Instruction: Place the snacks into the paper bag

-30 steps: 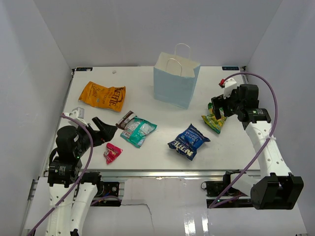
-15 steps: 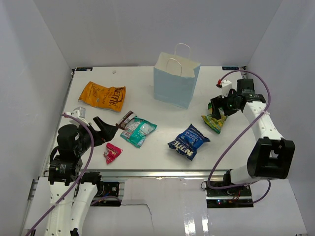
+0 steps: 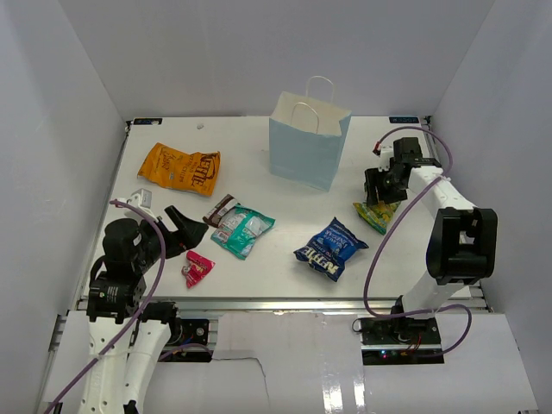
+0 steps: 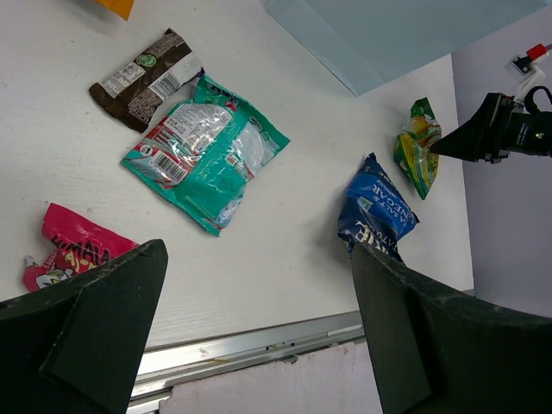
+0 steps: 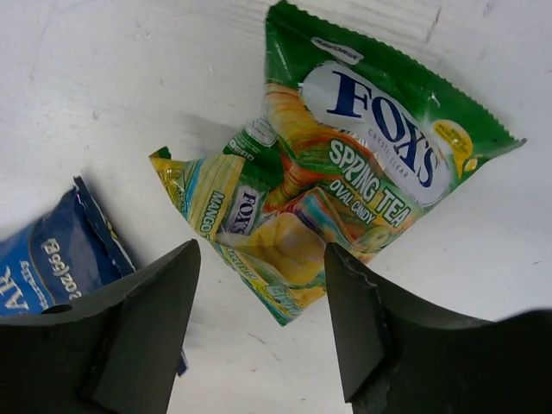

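Observation:
The light blue paper bag [image 3: 308,151] stands upright at the back centre. A yellow-green pouch [image 3: 376,216] [image 5: 345,181] lies on the right, and my right gripper [image 3: 378,191] [image 5: 260,259] hovers over it, open, its jaws either side of the pouch's lower corner without touching. A blue chip bag [image 3: 331,247] [image 4: 375,210] lies mid-table. The teal-white pouch [image 3: 242,230] [image 4: 204,153], brown bar [image 3: 220,208] and pink wrapper [image 3: 197,268] lie left of centre, the orange chip bag [image 3: 180,168] further back. My left gripper [image 3: 181,233] [image 4: 257,259] hangs open and empty near the pink wrapper.
White walls close in the table [image 3: 285,272] on the left, back and right. A metal rail [image 4: 259,341] runs along the near edge. The blue chip bag's corner [image 5: 52,259] lies just left of the right gripper's finger.
My right arm has shifted left and toward the back. Its gripper has settled closer over the yellow-green pouch with jaws somewhat narrower. The left arm has not moved.

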You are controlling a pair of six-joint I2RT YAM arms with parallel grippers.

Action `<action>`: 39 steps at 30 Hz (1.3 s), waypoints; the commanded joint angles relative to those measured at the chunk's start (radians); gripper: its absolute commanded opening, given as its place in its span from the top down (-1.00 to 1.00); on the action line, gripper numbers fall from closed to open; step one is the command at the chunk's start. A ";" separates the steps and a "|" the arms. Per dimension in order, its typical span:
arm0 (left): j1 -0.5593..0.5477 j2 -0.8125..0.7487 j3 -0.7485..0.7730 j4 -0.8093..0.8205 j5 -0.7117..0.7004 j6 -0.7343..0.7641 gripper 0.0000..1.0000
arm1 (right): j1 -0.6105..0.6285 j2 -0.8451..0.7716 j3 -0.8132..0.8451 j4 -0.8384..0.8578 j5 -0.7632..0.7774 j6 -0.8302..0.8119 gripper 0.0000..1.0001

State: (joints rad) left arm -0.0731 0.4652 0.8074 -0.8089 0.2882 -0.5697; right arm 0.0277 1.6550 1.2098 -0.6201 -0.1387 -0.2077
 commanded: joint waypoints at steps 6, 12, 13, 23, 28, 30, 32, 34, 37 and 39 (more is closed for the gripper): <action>0.007 0.023 -0.002 0.005 0.011 -0.009 -0.96 | 0.000 0.025 -0.053 0.098 0.132 0.398 -0.28; 0.007 0.016 -0.007 0.005 0.011 -0.016 -0.96 | -0.002 0.068 -0.098 0.154 0.177 0.386 0.12; 0.006 0.016 -0.008 0.004 0.011 -0.019 -0.96 | -0.002 0.065 -0.104 0.160 0.171 0.381 0.22; 0.006 0.006 -0.013 0.005 0.011 -0.033 -0.96 | -0.046 -0.134 -0.130 0.238 0.042 0.239 0.85; 0.007 0.021 -0.005 0.011 0.012 -0.024 -0.96 | -0.083 -0.305 -0.096 0.327 -0.268 0.036 0.85; 0.007 0.024 -0.007 0.019 0.014 -0.022 -0.96 | -0.083 -0.349 -0.075 0.374 -0.356 0.016 0.85; 0.006 0.030 -0.008 0.025 0.017 -0.021 -0.96 | -0.083 -0.396 -0.040 0.442 -0.442 0.011 0.85; 0.006 0.033 -0.010 0.031 0.019 -0.021 -0.96 | -0.075 -0.396 0.003 0.465 -0.475 0.036 0.85; 0.006 0.038 -0.010 0.040 0.023 -0.016 -0.96 | -0.068 -0.357 0.112 0.454 -0.492 0.062 0.85; 0.006 0.043 -0.008 0.043 0.026 -0.016 -0.96 | -0.058 -0.334 0.176 0.428 -0.483 0.068 0.85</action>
State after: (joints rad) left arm -0.0731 0.4988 0.7937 -0.7887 0.2974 -0.5934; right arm -0.0406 1.2842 1.3037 -0.2153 -0.5583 -0.1410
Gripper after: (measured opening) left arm 0.979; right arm 0.078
